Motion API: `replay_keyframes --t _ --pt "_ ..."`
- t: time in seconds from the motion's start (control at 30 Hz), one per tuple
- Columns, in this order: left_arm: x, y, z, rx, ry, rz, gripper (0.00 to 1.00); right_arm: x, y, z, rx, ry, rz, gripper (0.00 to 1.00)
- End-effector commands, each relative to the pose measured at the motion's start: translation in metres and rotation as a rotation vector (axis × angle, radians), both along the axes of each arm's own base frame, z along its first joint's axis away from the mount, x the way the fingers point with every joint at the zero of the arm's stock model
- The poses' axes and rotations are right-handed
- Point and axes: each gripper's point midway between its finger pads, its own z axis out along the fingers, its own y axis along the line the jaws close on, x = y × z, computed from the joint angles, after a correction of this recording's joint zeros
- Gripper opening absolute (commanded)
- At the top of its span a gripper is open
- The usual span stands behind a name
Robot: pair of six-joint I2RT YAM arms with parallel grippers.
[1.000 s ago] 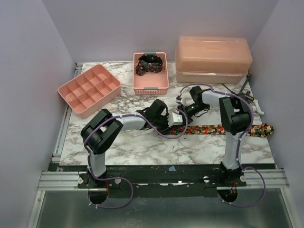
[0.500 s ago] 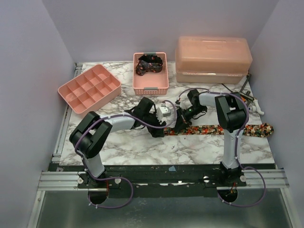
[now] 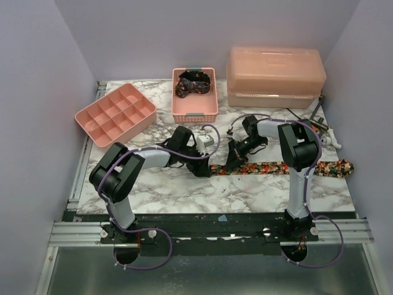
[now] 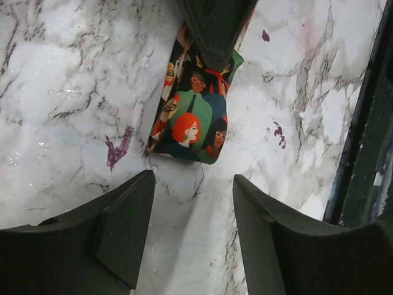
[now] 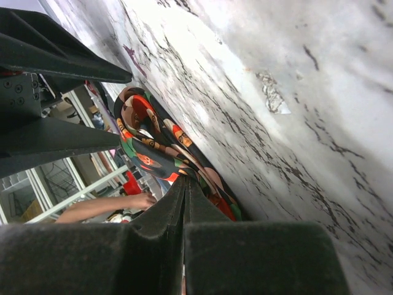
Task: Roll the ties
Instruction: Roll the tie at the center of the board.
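A long tie printed with red, orange and green faces lies flat across the table's right half. My right gripper is shut on its left end, which curls over in a fold just ahead of the shut fingertips. My left gripper is open and empty just left of that end. In the left wrist view the tie's tip lies ahead of the open gripper, apart from it, with the right finger on it. A darker tie lies bunched in the pink basket.
A pink compartment tray stands at the back left. A pink lidded box stands at the back right. The table's dark front edge shows in the left wrist view.
My left gripper has drawn back to the left, away from the tie's end. My right gripper has moved down onto that end and holds it.
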Motion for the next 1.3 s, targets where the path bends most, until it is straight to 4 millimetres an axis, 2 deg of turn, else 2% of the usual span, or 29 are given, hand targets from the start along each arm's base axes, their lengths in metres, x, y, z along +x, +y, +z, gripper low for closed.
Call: replay_keyframes --t 0.0,0.2,0.33,0.43,0.53,0.63,0.73,0.8,1.0,1.13,1.27 --pt "-0.004 -0.001 -0.002 -0.005 -0.197 -0.115 0.61 0.002 -0.040 -0.062 -0.254 -0.136 0.105 0.04" --pt "-0.001 -0.011 -0.017 0.039 -0.443 -0.201 0.61 -0.002 -0.047 -0.064 -0.266 -0.153 0.156 0.04" --pt "-0.003 -0.016 -0.033 0.079 -0.506 -0.262 0.60 0.000 -0.049 -0.066 -0.277 -0.165 0.176 0.03" --pt "-0.002 -0.016 -0.041 0.123 -0.531 -0.280 0.55 0.002 -0.050 -0.068 -0.283 -0.164 0.182 0.03" --pt "0.003 -0.015 -0.040 0.143 -0.575 -0.255 0.53 0.002 -0.050 -0.068 -0.281 -0.167 0.189 0.03" --pt "0.015 -0.013 -0.030 0.141 -0.623 -0.192 0.60 -0.001 -0.053 -0.068 -0.281 -0.172 0.214 0.03" --pt "0.006 -0.018 -0.022 0.081 -0.630 -0.252 0.65 -0.004 -0.058 -0.069 -0.290 -0.180 0.241 0.03" --pt "-0.004 -0.020 -0.023 0.059 -0.621 -0.313 0.68 -0.005 -0.060 -0.069 -0.292 -0.187 0.256 0.03" --pt "-0.009 -0.021 -0.034 0.075 -0.569 -0.357 0.69 -0.001 -0.061 -0.068 -0.293 -0.206 0.276 0.03" --pt "-0.018 -0.023 -0.037 0.068 -0.507 -0.402 0.57 0.002 -0.061 -0.069 -0.303 -0.209 0.268 0.03" --pt "-0.024 -0.029 -0.020 0.006 -0.520 -0.420 0.39 0.003 -0.060 -0.072 -0.308 -0.199 0.251 0.03"
